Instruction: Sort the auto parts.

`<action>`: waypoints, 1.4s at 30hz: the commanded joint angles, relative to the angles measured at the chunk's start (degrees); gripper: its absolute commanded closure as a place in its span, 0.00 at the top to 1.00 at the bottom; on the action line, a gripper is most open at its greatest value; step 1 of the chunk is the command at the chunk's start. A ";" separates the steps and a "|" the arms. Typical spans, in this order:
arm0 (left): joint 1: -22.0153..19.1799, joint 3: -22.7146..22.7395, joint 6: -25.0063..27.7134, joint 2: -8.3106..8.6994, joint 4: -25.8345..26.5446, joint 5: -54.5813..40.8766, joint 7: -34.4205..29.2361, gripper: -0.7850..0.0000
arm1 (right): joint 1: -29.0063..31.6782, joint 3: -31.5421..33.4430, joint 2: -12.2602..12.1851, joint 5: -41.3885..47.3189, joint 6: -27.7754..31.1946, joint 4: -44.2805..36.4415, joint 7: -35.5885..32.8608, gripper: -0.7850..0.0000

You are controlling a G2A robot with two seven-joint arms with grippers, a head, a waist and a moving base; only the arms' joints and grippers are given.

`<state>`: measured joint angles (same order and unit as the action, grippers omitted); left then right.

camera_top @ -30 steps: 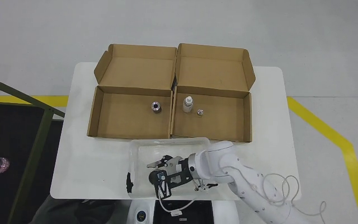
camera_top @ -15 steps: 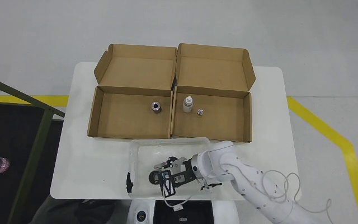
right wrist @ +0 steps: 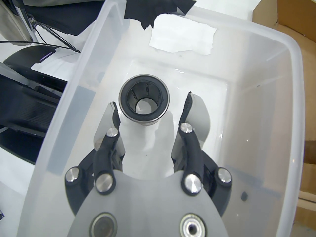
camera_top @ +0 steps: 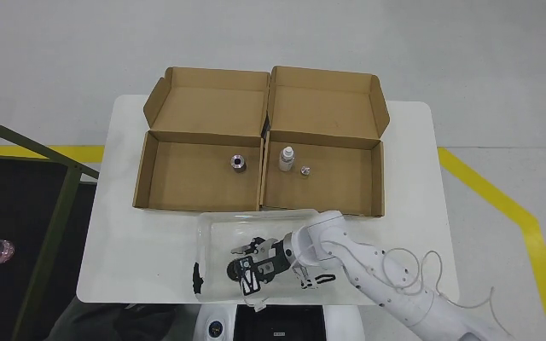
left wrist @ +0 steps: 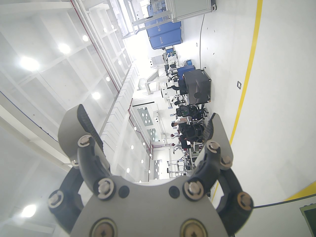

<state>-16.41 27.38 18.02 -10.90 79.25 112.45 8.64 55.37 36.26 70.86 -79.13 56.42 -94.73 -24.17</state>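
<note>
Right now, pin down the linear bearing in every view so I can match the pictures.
Top view: the linear bearing lies in the clear bin, toward its taped end.
Right wrist view: bore facing the camera, on the bin floor just beyond the right gripper's open fingertips, untouched.
Left wrist view: faces the factory hall, away from the table.
Shared landmark: the black tape on the bin rim.

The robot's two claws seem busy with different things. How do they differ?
The right gripper is down inside the clear bin; the left gripper points off, away from the table. A dark metal sleeve stands between the right gripper's fingertips, not clamped; the left gripper's fingers have nothing between them. Both are open and built alike.
</note>
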 commanded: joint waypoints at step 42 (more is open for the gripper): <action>0.00 0.00 0.00 0.00 0.00 0.00 0.00 1.00 | -6.61 -0.65 2.76 -1.35 0.83 3.24 10.38 0.00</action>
<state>-16.41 27.38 18.02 -10.90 79.25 112.45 8.64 48.58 35.15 73.78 -80.50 57.13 -91.14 -13.95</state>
